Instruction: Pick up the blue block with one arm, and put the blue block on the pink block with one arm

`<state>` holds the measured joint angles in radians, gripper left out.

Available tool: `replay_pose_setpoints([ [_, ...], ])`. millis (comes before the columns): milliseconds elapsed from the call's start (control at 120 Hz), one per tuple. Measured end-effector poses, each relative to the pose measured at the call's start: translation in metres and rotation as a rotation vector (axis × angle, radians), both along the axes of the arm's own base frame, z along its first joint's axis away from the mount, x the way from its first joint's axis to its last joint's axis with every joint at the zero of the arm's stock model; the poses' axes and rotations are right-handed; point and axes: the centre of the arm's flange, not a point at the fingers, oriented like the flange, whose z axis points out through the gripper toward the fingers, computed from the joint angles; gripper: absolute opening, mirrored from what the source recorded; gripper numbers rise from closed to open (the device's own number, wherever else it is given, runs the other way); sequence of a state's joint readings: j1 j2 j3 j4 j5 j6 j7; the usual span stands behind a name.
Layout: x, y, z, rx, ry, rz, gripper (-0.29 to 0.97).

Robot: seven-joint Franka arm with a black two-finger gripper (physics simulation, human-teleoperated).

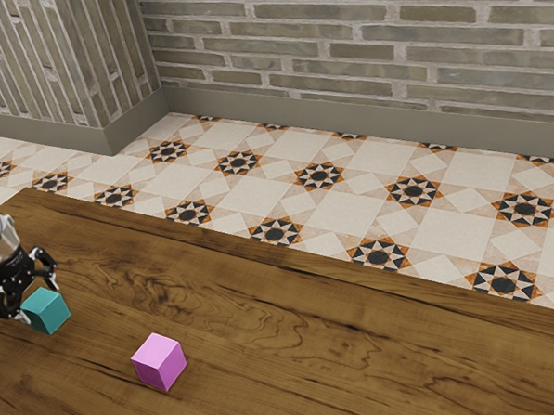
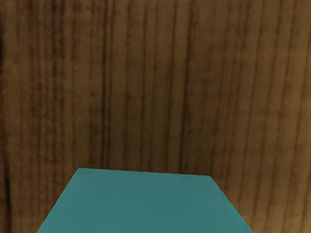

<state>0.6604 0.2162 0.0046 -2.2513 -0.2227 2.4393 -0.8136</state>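
We see our claw [image 1: 27, 298] clenched on the blue block [image 1: 47, 311], just under the hand, over the worktop [image 1: 340, 353]; the pink block [image 1: 159, 361] sits near the claw, apart from it

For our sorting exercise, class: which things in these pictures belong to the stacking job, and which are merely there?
Belong to the job: blue block, held in the gripper; pink block.

Merely there: wooden table, tiled floor, brick wall.
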Motion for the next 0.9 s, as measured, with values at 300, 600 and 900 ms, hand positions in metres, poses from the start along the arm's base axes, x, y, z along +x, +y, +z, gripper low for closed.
replay_pose_setpoints([
  [300, 0.000, 0.000, -0.007, -0.003, 0.002, -0.006, 0.68],
  [600, 0.001, 0.000, -0.009, -0.007, -0.007, 0.002, 0.48],
  [900, 0.009, -0.005, 0.014, 0.021, -0.040, -0.010, 0.34],
])
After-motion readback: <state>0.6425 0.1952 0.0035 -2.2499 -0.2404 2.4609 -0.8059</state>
